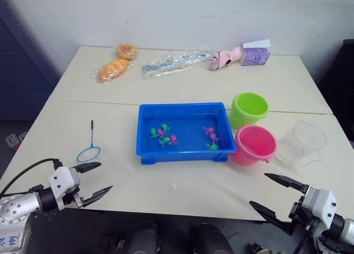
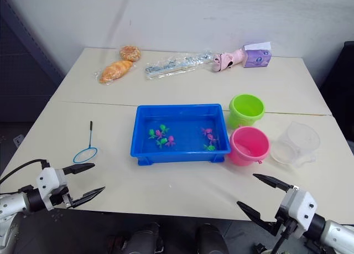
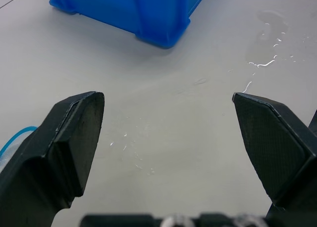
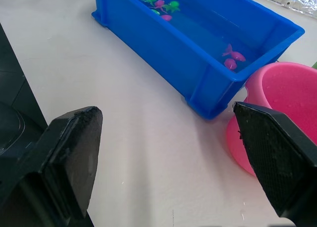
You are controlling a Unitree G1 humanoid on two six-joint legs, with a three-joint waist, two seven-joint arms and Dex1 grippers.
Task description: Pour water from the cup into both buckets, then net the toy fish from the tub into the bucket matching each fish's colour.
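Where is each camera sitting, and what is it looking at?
Left eye view: on the head, looking down at the table, blue tub, net; both arms' tools show, open.
Right eye view: beside it, same scene; left tool and right tool at the bottom corners.
Left wrist view: on the left wrist, looking along its two black fingers at wet table and a tub corner.
Right wrist view: on the right wrist, looking past its fingers at the tub, toy fish, pink bucket.
Both wrist views share the tub.
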